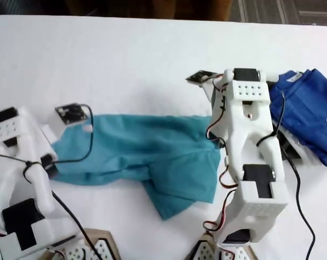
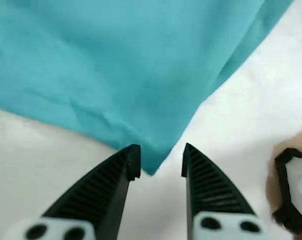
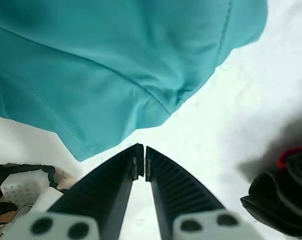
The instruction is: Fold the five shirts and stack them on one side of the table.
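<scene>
A teal shirt [image 1: 147, 149] lies crumpled across the middle of the white table [image 1: 125, 59]. One corner of the teal shirt [image 2: 115, 65] sits between the fingertips of my left gripper [image 2: 161, 161], which is open at the shirt's left edge. My right gripper [image 3: 141, 162] is shut with nothing in it, its tips just short of the hem of the teal shirt [image 3: 105, 65]. In the high view the right arm [image 1: 250, 124] stands over the shirt's right end. A folded blue shirt [image 1: 309, 111] rests at the right side of the table.
The arms' bases [image 1: 93, 246] stand at the table's front edge, with cables trailing from both arms. The far half of the table is bare white cloth. Dark floor runs beyond the far edge.
</scene>
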